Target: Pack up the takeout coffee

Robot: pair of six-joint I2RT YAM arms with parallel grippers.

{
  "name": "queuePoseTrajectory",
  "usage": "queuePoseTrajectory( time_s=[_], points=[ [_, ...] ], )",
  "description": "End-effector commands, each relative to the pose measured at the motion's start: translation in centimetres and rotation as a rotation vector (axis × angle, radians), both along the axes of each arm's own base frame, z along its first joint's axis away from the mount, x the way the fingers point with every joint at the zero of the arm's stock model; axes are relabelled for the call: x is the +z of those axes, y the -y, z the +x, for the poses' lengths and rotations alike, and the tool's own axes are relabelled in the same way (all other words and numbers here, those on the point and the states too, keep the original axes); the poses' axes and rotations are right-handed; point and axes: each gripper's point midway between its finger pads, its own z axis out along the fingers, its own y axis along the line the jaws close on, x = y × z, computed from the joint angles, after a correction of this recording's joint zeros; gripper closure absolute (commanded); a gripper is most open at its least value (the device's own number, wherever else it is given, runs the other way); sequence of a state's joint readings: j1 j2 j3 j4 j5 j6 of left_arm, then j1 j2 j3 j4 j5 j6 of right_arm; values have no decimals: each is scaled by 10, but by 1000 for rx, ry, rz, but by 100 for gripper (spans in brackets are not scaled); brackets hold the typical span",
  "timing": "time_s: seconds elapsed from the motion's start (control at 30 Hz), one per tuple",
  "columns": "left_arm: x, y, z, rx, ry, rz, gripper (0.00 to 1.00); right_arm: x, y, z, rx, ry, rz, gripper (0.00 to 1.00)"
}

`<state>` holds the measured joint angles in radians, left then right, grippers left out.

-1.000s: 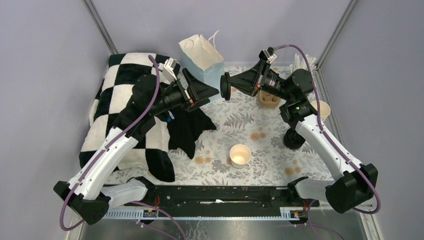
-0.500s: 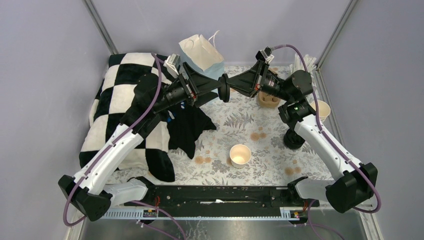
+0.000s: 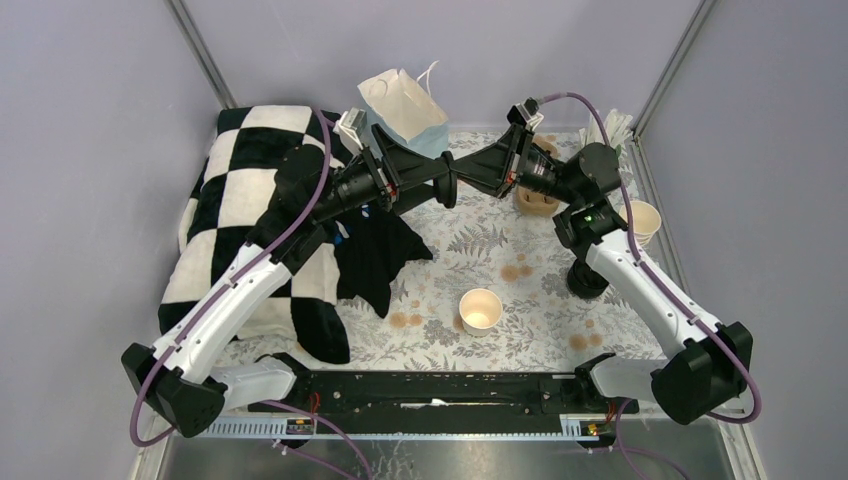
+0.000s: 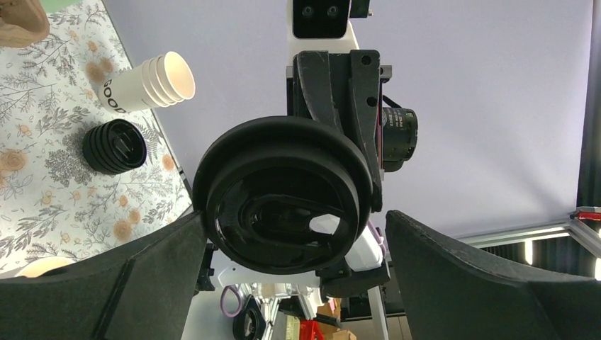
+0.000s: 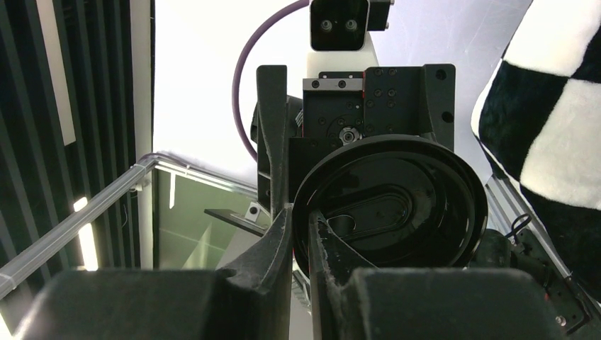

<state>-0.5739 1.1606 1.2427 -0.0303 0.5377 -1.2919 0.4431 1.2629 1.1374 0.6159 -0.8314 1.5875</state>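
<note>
Top external view has the 2 arms nose to nose high over the table (image 3: 450, 250), and the whole play sits in that gap: the black lid (image 3: 451, 181) hangs in mid-air between them, well above and behind the paper cup (image 3: 480, 308), which stands upright and uncovered near the front middle of the table. So the takeout coffee is in 2 pieces right now, cup down low, lid up high. On the right wrist view the right tool (image 5: 298, 227) has its fingers nearly together, pinching the lid by 1 spot on its rim, the disc standing on edge. Switch to the left wrist view and the lid sits flat-on to the camera, top side showing, with the left tool (image 4: 290, 241) spread wide, 1 finger off each side of the rim and neither touching it. That is the relation that counts: the disc's flat face points straight down the left arm's line of reach, its rim across the spread fingers. Looks like a handover, and the left arm is the nearer taker. The paper bag (image 3: 400, 100) waits at the back, just beyond the left arm.
</note>
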Motion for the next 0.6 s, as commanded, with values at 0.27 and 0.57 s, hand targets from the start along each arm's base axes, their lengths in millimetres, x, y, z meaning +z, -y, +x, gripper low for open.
queuePoseTrajectory(
  time_s=[0.27,0.57],
  points=[
    [14,1,-1,-18,52,-20,10,9,-4,-10,24,53,28,86],
    [11,2,1,-16,44,1,26,9,-6,-10,24,49,32,85]
  ],
)
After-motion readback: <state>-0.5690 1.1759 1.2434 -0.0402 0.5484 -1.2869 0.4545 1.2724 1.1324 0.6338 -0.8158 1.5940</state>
